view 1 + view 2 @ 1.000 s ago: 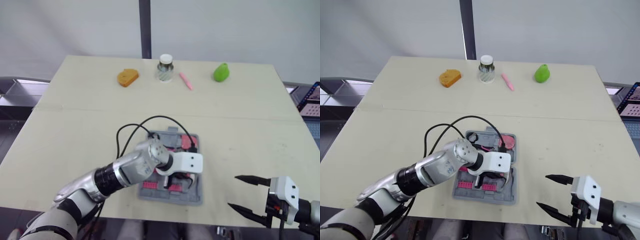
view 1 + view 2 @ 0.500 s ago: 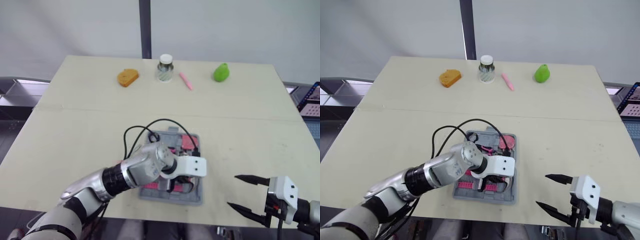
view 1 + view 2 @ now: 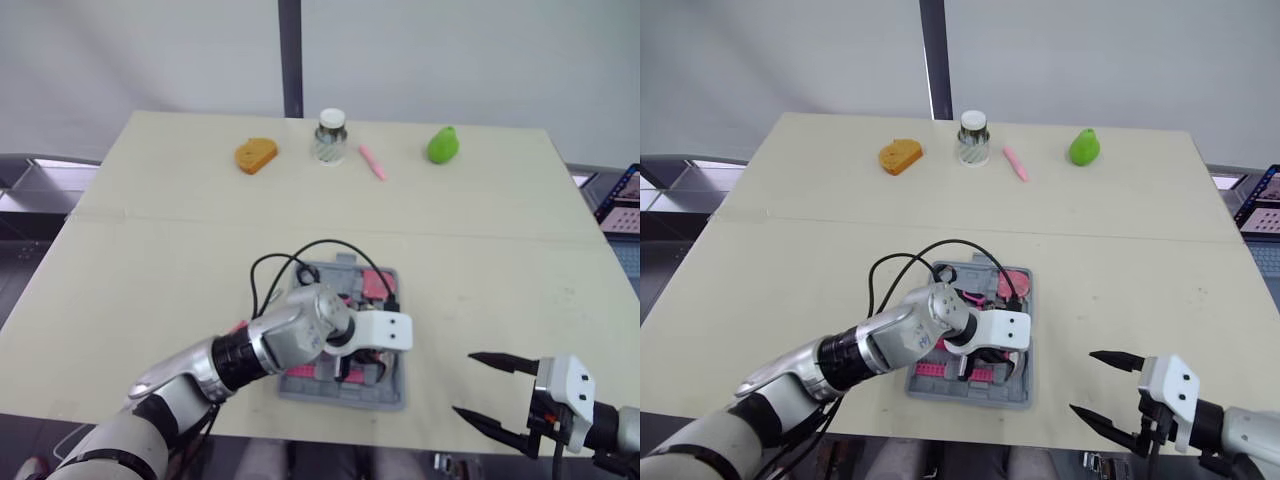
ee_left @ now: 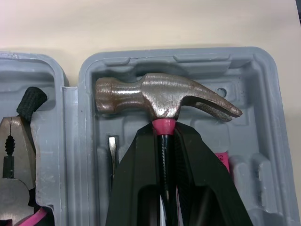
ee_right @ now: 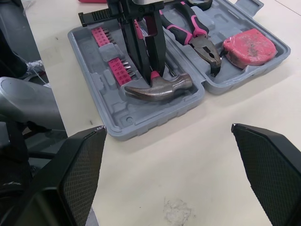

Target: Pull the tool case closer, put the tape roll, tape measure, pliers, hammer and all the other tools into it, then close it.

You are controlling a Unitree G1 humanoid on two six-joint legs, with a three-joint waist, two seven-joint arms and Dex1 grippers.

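Table [image 3: 150,230]: open tool case [image 5: 117,126] holds hammer [image 4: 155,96], pliers [image 5: 197,40], tape measure [image 5: 248,46]

The hammer [image 4: 160,96] handle is mostly hidden between the fingers of the left end effector [image 4: 165,135]. The pliers [image 4: 15,155] are cut off at the edge.

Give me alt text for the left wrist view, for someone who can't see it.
The left gripper holds a hammer by its neck, head inside the open grey tool case. Pliers lie in the adjoining half.
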